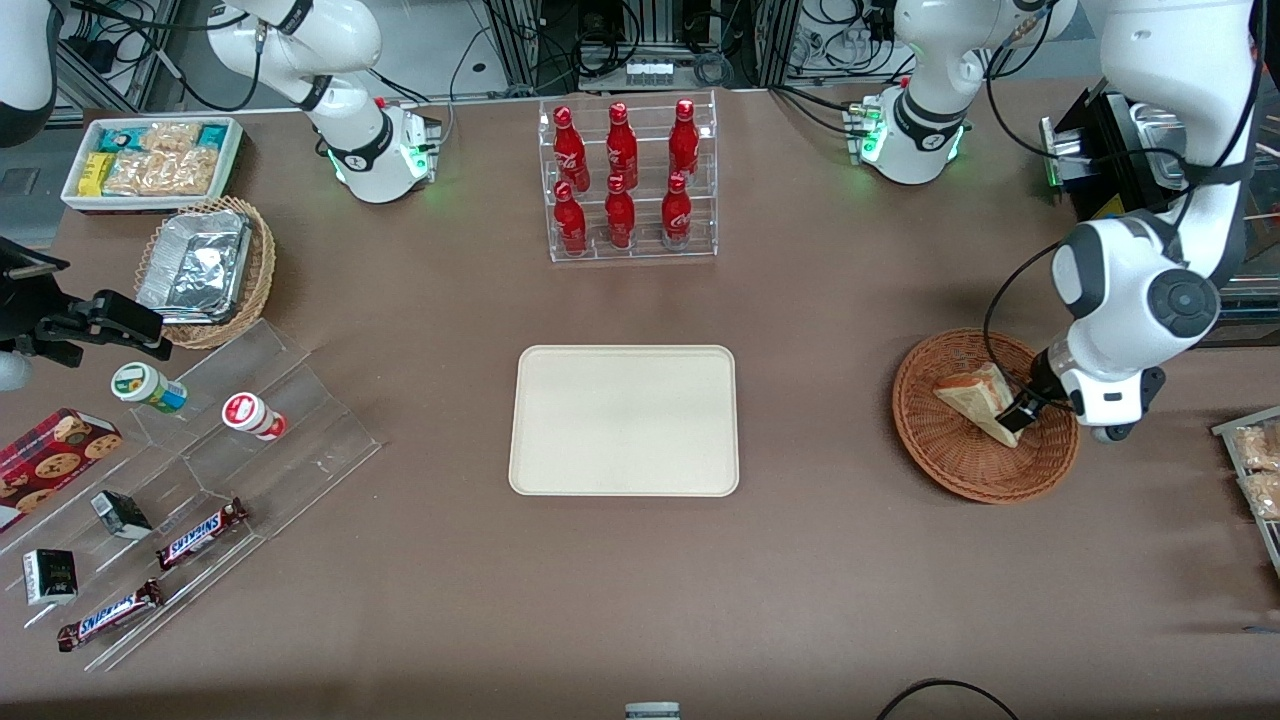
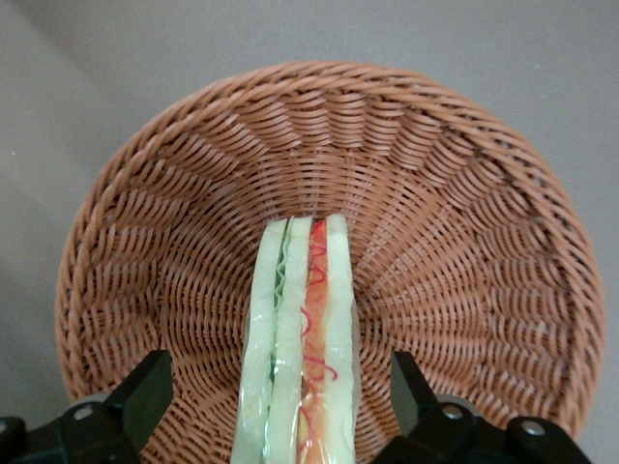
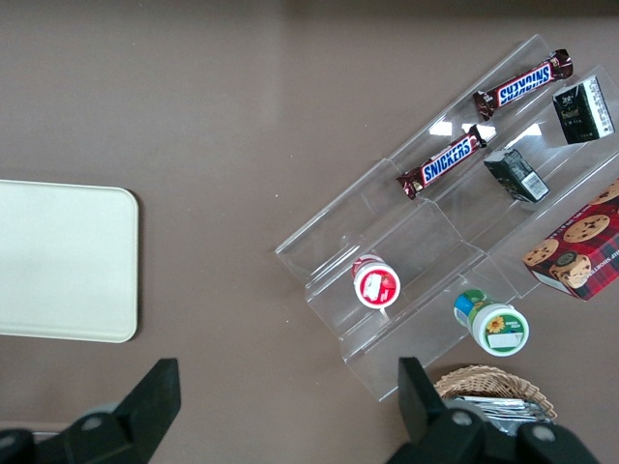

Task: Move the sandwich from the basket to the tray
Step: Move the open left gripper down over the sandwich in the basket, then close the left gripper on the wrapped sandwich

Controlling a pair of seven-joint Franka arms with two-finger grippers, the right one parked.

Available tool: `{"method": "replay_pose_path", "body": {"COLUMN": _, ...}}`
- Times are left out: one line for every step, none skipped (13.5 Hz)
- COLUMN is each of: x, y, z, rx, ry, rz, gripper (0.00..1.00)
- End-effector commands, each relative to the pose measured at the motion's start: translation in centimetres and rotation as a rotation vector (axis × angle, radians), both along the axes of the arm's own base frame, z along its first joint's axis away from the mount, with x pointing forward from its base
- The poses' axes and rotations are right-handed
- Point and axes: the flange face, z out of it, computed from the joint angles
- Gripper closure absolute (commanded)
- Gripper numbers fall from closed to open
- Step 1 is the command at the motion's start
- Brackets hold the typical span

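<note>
Tool point(image 2: 280, 401) of the left arm is hanging above the round reddish-brown wicker basket point(image 1: 955, 460), its fingers point(image 2: 145, 391) spread wide on either side of the pale triangular sandwich point(image 2: 300, 338) without touching it. That sandwich is sitting on edge in the basket, filling layers upward, probably so the fingers can close on its flat bread faces. Well apart, mid-tabletop, the flat cream rectangular tray point(image 1: 625, 420) is lying bare to receive it.

The working arm is glossy white with rounded, bulbous joint housings. A dark grey circular cap sits on the joint just above the end effector point(image 1: 1020, 412), and black bands ring the segments higher up. A thin black cable loops down alongside the wrist. The end effector's fingers point(image 2: 145, 391) are matte black and wedge-shaped, mounted on black blocks with small silver screws. The base glows green.
</note>
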Motion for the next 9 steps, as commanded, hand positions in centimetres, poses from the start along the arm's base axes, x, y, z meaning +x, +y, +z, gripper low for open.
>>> {"method": "replay_pose_path", "body": {"x": 0.1, "y": -0.5, "z": -0.7, "rx": 0.0, "ry": -0.016, "rz": 0.04, "gripper": 0.0}}
{"method": "replay_pose_path", "body": {"x": 0.0, "y": -0.7, "z": -1.1, "rx": 0.0, "ry": -0.013, "rz": 0.037, "gripper": 0.0}}
{"method": "replay_pose_path", "body": {"x": -0.4, "y": -0.9, "z": -1.9, "rx": 0.0, "ry": 0.005, "rz": 0.039, "gripper": 0.0}}
{"method": "replay_pose_path", "body": {"x": -0.7, "y": -0.8, "z": -2.8, "rx": 0.001, "ry": 0.02, "rz": 0.062, "gripper": 0.0}}
{"method": "replay_pose_path", "body": {"x": -0.7, "y": -0.9, "z": -3.0, "rx": 0.002, "ry": 0.023, "rz": 0.091, "gripper": 0.0}}
{"method": "replay_pose_path", "body": {"x": -0.6, "y": -1.1, "z": -3.2, "rx": 0.003, "ry": 0.024, "rz": 0.117, "gripper": 0.0}}
{"method": "replay_pose_path", "body": {"x": -0.7, "y": -1.3, "z": -3.5, "rx": 0.004, "ry": 0.03, "rz": 0.12, "gripper": 0.04}}
{"method": "replay_pose_path", "body": {"x": -0.8, "y": -1.3, "z": -3.5, "rx": 0.004, "ry": 0.033, "rz": 0.122, "gripper": 0.14}}
{"method": "replay_pose_path", "body": {"x": -0.8, "y": -1.4, "z": -3.5, "rx": 0.003, "ry": 0.033, "rz": 0.12, "gripper": 0.23}}
